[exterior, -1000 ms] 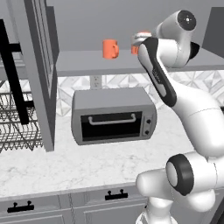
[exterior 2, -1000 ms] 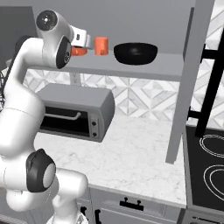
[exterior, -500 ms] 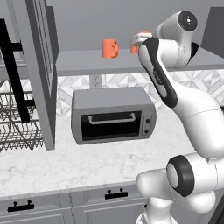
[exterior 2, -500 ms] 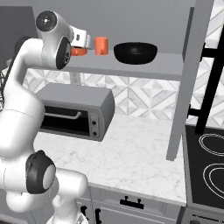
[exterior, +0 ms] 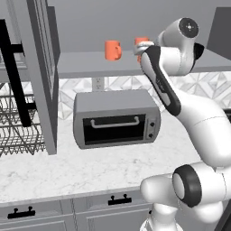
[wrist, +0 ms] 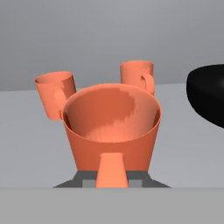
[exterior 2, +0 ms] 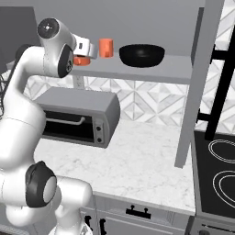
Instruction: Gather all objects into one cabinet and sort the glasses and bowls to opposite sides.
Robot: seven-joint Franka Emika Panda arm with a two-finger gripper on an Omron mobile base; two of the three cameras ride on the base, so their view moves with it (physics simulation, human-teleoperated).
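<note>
- Up on the flat grey shelf [exterior 2: 151, 72] of the grey upper wall cabinet, the two-finger gripper [wrist: 111, 173] clasps a small bright orange mug [wrist: 111, 131] by its handle, mouth facing the hand camera.
- 2 more orange mugs stand upright beyond it: one [wrist: 54, 94] further left, one [wrist: 138, 76] just right of centre.
- Right of them sits the wide glossy black bowl [exterior 2: 142, 54], near the closest mug but apart.
- Judgement: the held mug belongs beside its 2 fellows, so the set-down should go forward and away from the bowl, keeping the mugs left and the bowl right.
- Below, a grey toaster oven [exterior: 117, 118] rests on the marble counter [exterior: 90, 169].
</note>
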